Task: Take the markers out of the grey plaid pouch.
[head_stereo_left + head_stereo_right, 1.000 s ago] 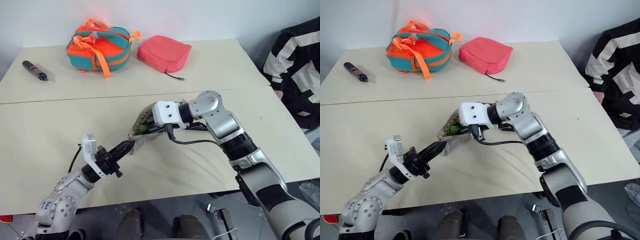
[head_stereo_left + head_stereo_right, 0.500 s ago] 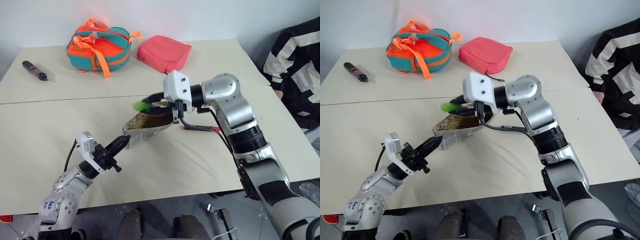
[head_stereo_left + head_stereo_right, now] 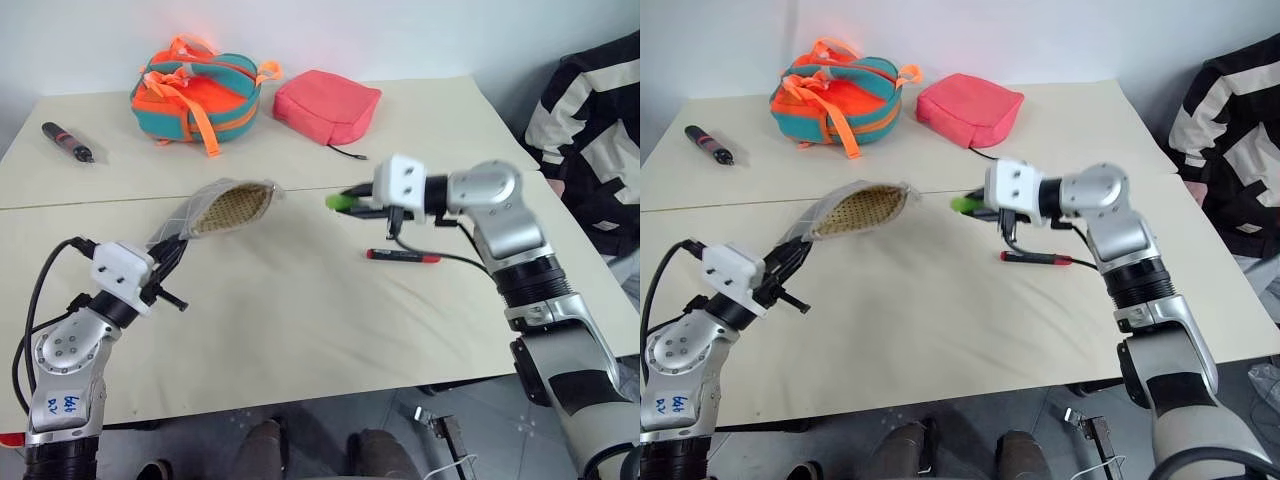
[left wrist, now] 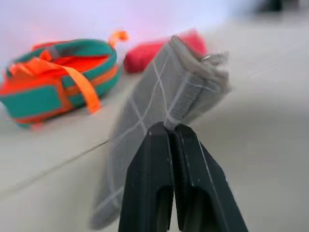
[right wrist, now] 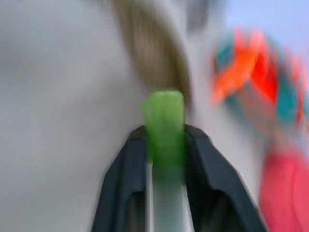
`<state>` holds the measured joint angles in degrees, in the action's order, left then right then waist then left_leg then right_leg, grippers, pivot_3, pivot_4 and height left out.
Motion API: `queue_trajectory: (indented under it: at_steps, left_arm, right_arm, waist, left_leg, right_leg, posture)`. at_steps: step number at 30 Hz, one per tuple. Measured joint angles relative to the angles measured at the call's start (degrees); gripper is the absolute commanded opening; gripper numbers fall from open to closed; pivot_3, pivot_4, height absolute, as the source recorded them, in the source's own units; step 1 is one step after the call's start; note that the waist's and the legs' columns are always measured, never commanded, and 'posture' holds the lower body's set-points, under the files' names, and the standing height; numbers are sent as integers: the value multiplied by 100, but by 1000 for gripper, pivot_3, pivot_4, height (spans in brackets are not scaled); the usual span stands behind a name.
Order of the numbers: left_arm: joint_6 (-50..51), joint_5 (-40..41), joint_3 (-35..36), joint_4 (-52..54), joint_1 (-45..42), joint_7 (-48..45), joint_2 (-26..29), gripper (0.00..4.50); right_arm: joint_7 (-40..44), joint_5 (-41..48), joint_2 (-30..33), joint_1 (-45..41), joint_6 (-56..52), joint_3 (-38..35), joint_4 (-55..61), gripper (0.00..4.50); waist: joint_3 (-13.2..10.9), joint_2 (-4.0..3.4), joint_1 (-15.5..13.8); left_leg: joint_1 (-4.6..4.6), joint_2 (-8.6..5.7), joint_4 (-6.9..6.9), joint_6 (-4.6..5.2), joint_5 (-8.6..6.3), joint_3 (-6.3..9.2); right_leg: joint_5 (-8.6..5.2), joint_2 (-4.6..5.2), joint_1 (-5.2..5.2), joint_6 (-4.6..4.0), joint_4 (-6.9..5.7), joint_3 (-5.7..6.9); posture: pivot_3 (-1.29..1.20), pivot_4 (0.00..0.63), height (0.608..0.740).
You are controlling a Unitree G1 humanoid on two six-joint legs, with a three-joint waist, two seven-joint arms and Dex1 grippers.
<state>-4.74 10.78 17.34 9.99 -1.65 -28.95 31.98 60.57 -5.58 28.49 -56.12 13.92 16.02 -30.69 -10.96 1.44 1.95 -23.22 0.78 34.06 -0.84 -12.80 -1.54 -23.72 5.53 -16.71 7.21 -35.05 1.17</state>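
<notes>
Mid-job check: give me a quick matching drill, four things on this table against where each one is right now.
Things:
1. light green marker
2. red-ended marker
3. grey plaid pouch
4. pink-red pouch

Places:
A. lying on the table beside the right arm
B. pinched in the left gripper, lifted off the table
C. at the table's far side, next to the orange-and-teal bag
D. clamped between the right gripper's fingers

Pairs: 1-D, 2-A, 3-B, 4-C
</notes>
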Motion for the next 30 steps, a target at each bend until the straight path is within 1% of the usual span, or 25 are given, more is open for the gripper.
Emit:
queue_trajectory:
  at_steps: [3,6,9,11,12,17,18,21,22,24,26,28,30]
  left_arm:
    - [-237,-329,-223,-189,38,56,-40,0]
    - [-337,-500,-313,-206,142,102,-84,0]
    - [-348,-591,-426,-205,177,138,-139,0]
    - [-311,-504,-453,-203,220,96,-204,501]
    - [-253,-394,-454,-203,240,43,-224,686]
    - [-124,-156,-460,-150,252,-28,-272,2299]
    - [11,31,-449,-73,292,-95,-272,2567]
    - [952,1195,-427,634,678,-511,-241,3557]
    - [1224,1428,-479,934,791,-652,-137,3861]
    - [1495,1598,-487,1323,879,-736,14,3861]
    - [1795,1924,-348,1770,1057,-695,37,3861]
    - [1868,2120,-95,2115,1447,-694,35,3861]
    - [1930,2225,225,2143,1856,-673,6,3861]
  right_arm:
    - [-1018,-793,-79,-30,613,254,-956,583]
    - [-1510,-1122,-176,-27,925,382,-1465,583]
    - [-1815,-1159,-353,-24,987,374,-1725,583]
    - [-1861,-1146,-373,-46,1071,360,-1823,1293]
    - [-1856,-1094,-412,-56,1080,321,-1885,1536]
    - [-1733,-908,-478,-56,1106,203,-1906,3248]
    - [-1630,-768,-486,-48,1052,124,-1865,3272]
    - [-1166,-44,-600,79,637,-284,-1390,3272]
    - [-939,250,-607,150,431,-389,-1106,3272]
    - [-562,654,-604,283,21,-527,-610,3272]
    - [-117,1209,-592,646,-608,-608,177,3272]
    - [72,1721,-575,1199,-1202,-752,1009,3272]
    - [200,1992,-382,1747,-1694,-765,1610,3272]
  waist:
    - [0,0,5]
    - [0,1,4]
    - [0,1,7]
    - [1,2,5]
    - [1,2,6]
    - [1,2,4]
    - [1,2,4]
    - [1,3,10]
    - [1,3,8]
    - [1,3,3]
    - [2,4,-14]
    - [3,7,-20]
    - [2,4,-35]
  left_leg:
    - [-2,6,0,-1,1,-5]
    - [-3,13,-1,-2,0,-24]
    - [-3,16,0,-1,1,-39]
    - [-2,16,4,1,1,-43]
    - [-2,17,5,2,0,-43]
    - [-2,17,5,3,2,-45]
    - [-3,17,5,3,2,-47]
    - [-6,24,4,8,-1,-51]
    - [-7,27,4,8,-1,-49]
    - [-6,28,3,8,-2,-51]
    - [-5,30,4,12,-5,-51]
    - [-5,32,3,14,-13,-47]
    - [-5,29,4,15,-20,-50]
  right_leg:
    - [1,0,-15,0,-13,-4]
    - [1,2,-31,-1,-49,-4]
    - [2,3,-41,0,-60,-10]
    - [3,8,-42,0,-60,-10]
    - [3,10,-43,0,-60,-10]
    - [6,14,-55,-5,-65,-10]
    - [6,15,-57,-6,-69,-10]
    - [14,16,-59,-6,-82,-7]
    - [15,14,-59,-7,-81,-3]
    - [16,11,-60,-8,-77,-2]
    - [16,13,-51,-9,-67,-2]
    - [18,14,-42,-10,-52,-5]
    - [18,17,-41,-10,-27,-6]
  posture:
    - [0,150,740]
    - [0,150,740]
    - [0,150,740]
    - [0,150,740]
    - [0,150,740]
    - [0,150,740]
    - [0,150,740]
    - [0,150,740]
    - [0,150,740]
    - [0,150,740]
    - [0,150,740]
    - [0,150,740]
    - [0,150,740]
